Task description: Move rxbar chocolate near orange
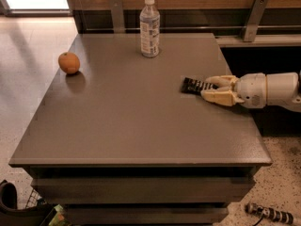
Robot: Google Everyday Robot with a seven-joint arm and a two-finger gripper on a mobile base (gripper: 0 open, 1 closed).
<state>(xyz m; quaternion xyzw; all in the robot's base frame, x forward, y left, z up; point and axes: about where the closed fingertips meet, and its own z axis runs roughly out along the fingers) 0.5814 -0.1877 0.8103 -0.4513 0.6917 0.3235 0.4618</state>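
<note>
The rxbar chocolate (pixel 193 85), a flat black bar with white lettering, lies on the grey table (pixel 131 121) at its right side. My gripper (pixel 208 88) reaches in from the right at table height. Its two cream fingers (pixel 220 97) are closed against the bar's right end, one on each long side. The orange (pixel 69 62) sits near the table's far left edge, well apart from the bar and the gripper.
A clear plastic bottle (pixel 149 27) with a white cap stands upright at the back middle of the table. A wooden wall with metal brackets runs behind. The floor drops off left and in front of the table.
</note>
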